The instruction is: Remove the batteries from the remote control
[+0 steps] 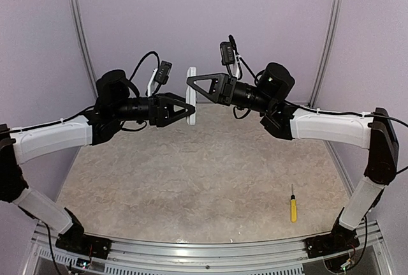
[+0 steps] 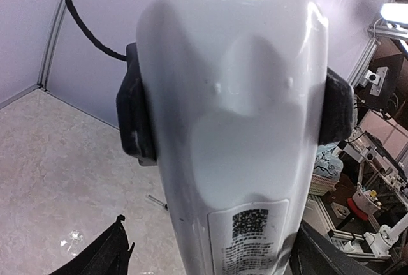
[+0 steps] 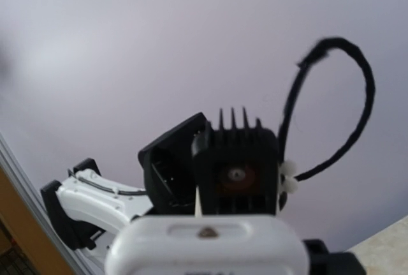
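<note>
The white remote control stands upright in the air between both arms, edge-on in the top view. My right gripper is shut on its upper part; its dark fingers clamp both sides of the remote in the left wrist view. My left gripper is at the remote's lower part. Its finger stands apart from the remote's edge, so the jaws are open around it. The remote's smooth white back with a printed code label fills the left wrist view. Its top end shows in the right wrist view. No batteries show.
A yellow-handled screwdriver lies on the speckled tabletop at the near right. Lilac walls close the back and sides. A metal rail runs along the near edge between the arm bases.
</note>
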`<move>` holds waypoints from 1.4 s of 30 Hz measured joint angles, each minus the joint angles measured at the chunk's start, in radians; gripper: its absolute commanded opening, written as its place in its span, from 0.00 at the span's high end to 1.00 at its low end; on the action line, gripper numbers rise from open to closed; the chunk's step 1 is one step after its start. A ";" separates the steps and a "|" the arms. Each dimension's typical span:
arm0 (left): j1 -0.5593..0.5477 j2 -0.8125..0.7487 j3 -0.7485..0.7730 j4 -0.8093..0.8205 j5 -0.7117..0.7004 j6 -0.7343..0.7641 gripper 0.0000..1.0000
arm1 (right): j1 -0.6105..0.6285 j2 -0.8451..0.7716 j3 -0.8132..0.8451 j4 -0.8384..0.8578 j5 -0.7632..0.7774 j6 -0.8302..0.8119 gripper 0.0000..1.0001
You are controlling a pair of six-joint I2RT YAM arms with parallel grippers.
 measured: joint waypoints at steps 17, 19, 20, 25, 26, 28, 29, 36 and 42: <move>-0.036 0.021 0.029 -0.022 -0.013 0.012 0.64 | 0.000 0.000 0.000 -0.011 -0.002 -0.051 0.64; -0.036 0.022 0.029 -0.021 -0.013 0.010 0.65 | 0.000 0.000 -0.002 -0.011 -0.002 -0.053 0.56; -0.036 0.022 0.029 -0.021 -0.013 0.010 0.65 | 0.000 0.000 -0.002 -0.010 -0.002 -0.054 0.53; -0.036 0.022 0.028 -0.024 -0.013 0.011 0.65 | 0.000 -0.006 -0.003 -0.033 0.002 -0.089 0.38; -0.036 0.022 0.027 -0.026 -0.015 0.011 0.65 | 0.000 -0.010 -0.003 -0.046 0.006 -0.097 0.38; -0.037 0.022 0.027 -0.027 -0.020 0.015 0.65 | 0.000 -0.026 -0.009 -0.084 0.018 -0.132 0.36; -0.036 0.022 0.026 -0.029 -0.025 0.020 0.65 | 0.000 -0.036 -0.015 -0.101 0.026 -0.145 0.35; -0.035 0.020 0.006 -0.093 -0.095 0.058 0.65 | 0.000 -0.089 -0.035 -0.243 0.122 -0.243 0.14; -0.027 0.020 0.003 -0.206 -0.197 0.113 0.65 | 0.000 -0.166 -0.040 -0.431 0.320 -0.362 0.00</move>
